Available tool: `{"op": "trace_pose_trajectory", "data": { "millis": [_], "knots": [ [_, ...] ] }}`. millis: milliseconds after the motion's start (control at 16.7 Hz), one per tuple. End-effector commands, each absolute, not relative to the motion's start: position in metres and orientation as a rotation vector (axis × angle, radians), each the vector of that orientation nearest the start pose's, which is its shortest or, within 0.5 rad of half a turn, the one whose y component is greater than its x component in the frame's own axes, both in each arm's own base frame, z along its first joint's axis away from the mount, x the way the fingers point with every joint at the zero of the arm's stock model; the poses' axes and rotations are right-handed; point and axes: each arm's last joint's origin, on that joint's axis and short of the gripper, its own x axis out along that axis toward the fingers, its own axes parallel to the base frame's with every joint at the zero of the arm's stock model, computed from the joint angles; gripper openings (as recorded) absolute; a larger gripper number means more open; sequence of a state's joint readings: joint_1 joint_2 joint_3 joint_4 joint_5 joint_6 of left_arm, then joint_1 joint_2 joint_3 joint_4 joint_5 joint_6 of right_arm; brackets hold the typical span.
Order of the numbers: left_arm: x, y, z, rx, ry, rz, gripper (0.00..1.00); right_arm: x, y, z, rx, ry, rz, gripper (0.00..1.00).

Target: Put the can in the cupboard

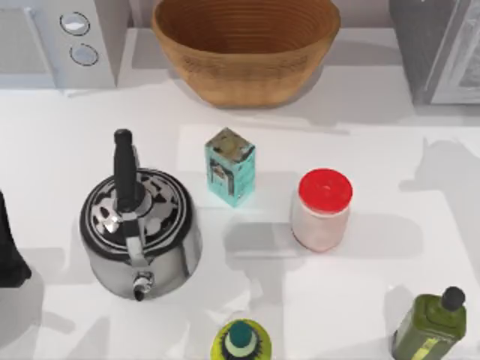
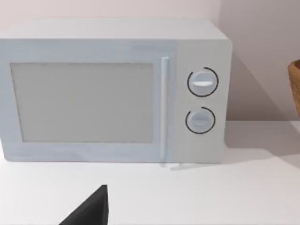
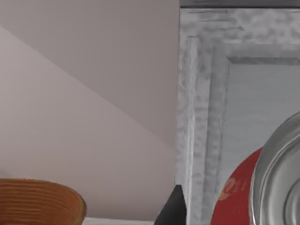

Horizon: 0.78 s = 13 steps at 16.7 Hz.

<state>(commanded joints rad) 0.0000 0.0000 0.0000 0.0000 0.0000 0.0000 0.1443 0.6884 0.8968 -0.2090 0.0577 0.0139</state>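
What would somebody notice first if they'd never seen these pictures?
Probably the shiny black-and-silver kettle on the table's left, and the red-lidded white jar right of centre. Behind them sits a big wicker basket, and in the right wrist view a red can looms close before the grey cupboard.

A white table (image 1: 67, 135) carries a wicker basket (image 1: 246, 46) at the back middle, with a white microwave (image 1: 64, 41) in the back left corner and a grey cupboard (image 1: 439, 49) in the back right. A steel kettle (image 1: 140, 229) (black handle upright) stands left of centre. Beside it sits a teal carton (image 1: 231, 166), then a red-lidded white jar (image 1: 322, 210). At the front edge are a green-capped yellow bottle (image 1: 241, 341) and an olive oil bottle (image 1: 431, 326). A dark arm part (image 1: 9, 251) shows at the left edge.
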Motion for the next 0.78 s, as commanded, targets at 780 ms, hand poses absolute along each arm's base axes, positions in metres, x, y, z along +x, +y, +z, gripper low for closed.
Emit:
{"op": "trace_pose_trajectory", "data": {
  "millis": [780],
  "knots": [
    [0.106,-0.001,0.16,0.0,0.0,0.0,1.0,0.256,0.048,0.51,0.002,0.002,0.003,0.0]
  ]
}}
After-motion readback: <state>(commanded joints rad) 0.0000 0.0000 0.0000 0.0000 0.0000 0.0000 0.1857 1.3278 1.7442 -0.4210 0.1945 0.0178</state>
